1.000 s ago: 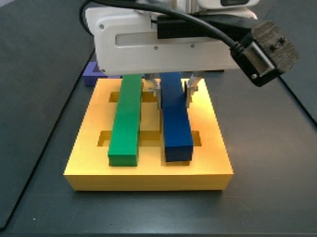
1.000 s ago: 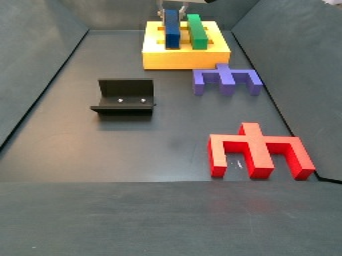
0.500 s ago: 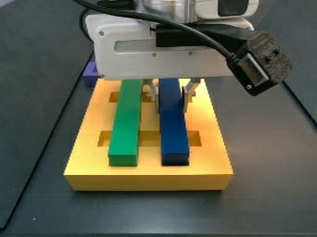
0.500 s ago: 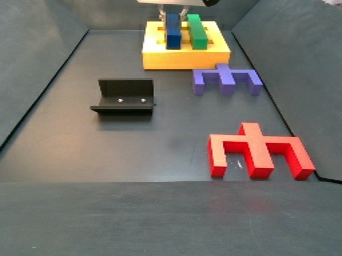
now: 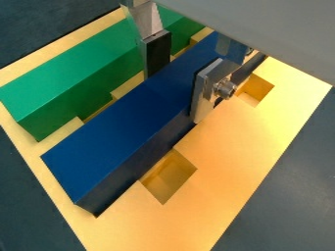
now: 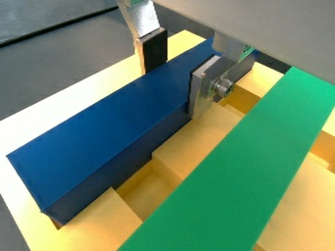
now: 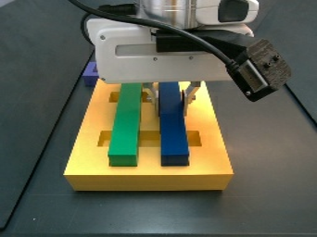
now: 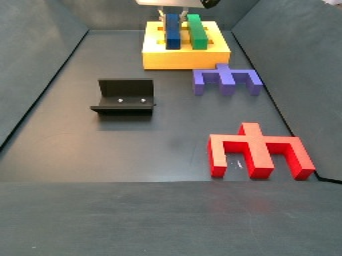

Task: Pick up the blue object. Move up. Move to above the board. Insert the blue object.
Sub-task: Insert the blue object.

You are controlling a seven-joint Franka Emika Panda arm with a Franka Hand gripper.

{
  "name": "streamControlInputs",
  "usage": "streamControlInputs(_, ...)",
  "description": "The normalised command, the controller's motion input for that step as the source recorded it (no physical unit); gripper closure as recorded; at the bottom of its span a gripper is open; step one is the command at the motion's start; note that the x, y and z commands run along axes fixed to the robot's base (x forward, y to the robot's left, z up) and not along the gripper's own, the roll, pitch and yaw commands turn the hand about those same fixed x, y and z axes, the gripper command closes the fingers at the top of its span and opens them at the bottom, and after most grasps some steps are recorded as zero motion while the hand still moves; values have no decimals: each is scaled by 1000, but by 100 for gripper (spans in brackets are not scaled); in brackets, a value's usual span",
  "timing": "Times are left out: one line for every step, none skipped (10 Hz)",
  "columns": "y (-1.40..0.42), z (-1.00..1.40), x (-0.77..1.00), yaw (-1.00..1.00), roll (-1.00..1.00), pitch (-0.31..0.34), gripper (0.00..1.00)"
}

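Both wrist views are looking steeply down, close in, past the gripper (image 5: 177, 74) at the blue object (image 5: 137, 123) on the board (image 5: 249, 186). A side view is sitting near the board (image 7: 148, 171); another is looking from far across the floor, sharing the board (image 8: 167, 60).

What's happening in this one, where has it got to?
The gripper is over the board, its fingers on either side of the blue object near the bar's middle. The blue object lies in a groove of the board, beside the green bar. Whether the pads press on it or have let go is not clear. A purple comb piece, a red piece and the fixture sit on the floor.
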Motion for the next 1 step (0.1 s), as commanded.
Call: streamControlInputs(0,0,0,0,0,0,100)
